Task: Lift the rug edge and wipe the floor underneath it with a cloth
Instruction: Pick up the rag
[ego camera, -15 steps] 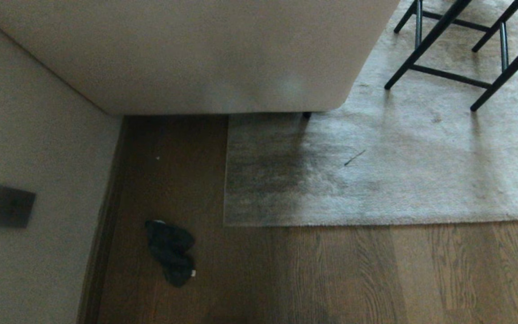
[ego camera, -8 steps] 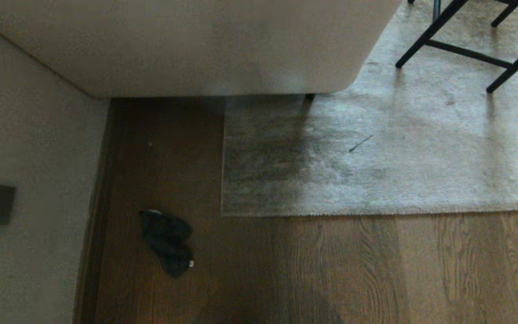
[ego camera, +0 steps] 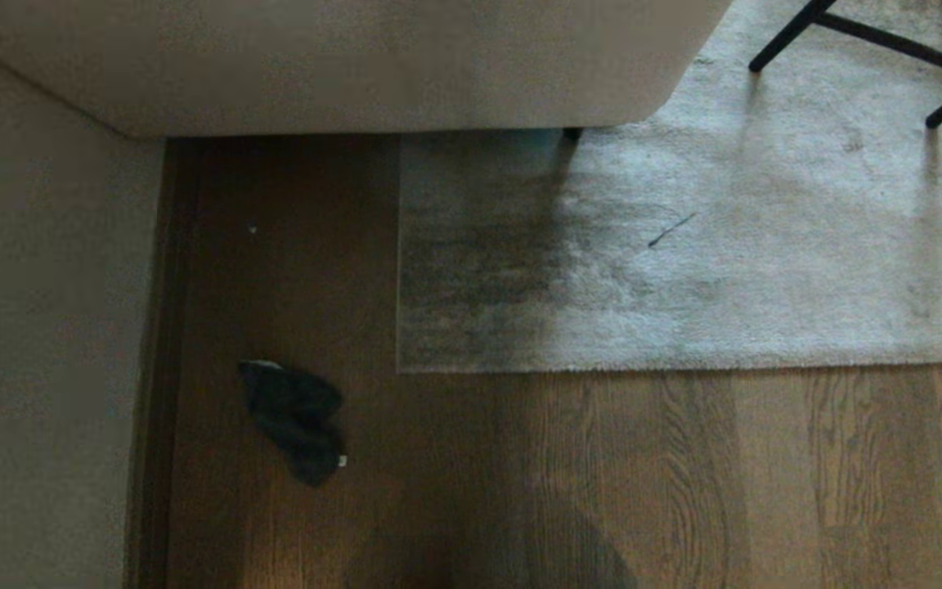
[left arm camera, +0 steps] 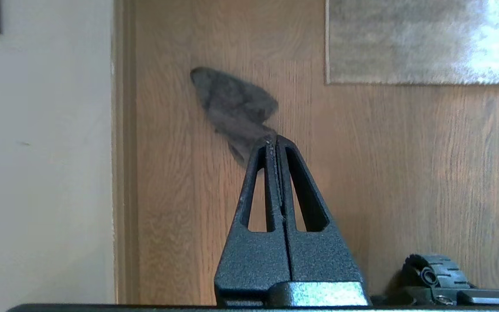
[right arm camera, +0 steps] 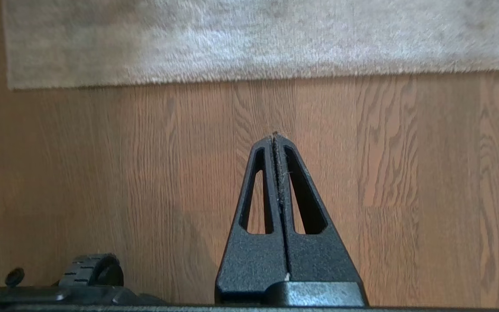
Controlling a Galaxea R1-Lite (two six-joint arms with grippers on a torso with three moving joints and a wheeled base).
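From my head, the whole scene has slid up the picture since 1 second ago: my camera tipped, nothing on the floor (ego camera: 602,474) moved. The sofa (ego camera: 356,57) shows less, and only 2 black chair legs (ego camera: 872,41) remain at the top right. The rug edge (ego camera: 684,366) lies flat, its square corner (ego camera: 399,370) near the cloth (ego camera: 295,421), which sits crumpled on bare boards between the rug and the skirting board (ego camera: 152,368). Neither of my arms shows here.

At my left wrist, my left claw (left arm camera: 275,138) is pressed together and empty, above the floor, its tips overlapping the cloth's (left arm camera: 232,104) near end in this view.

At my right wrist, my right claw (right arm camera: 275,135) is also pressed together, empty, over bare boards just short of the rug edge (right arm camera: 249,80).
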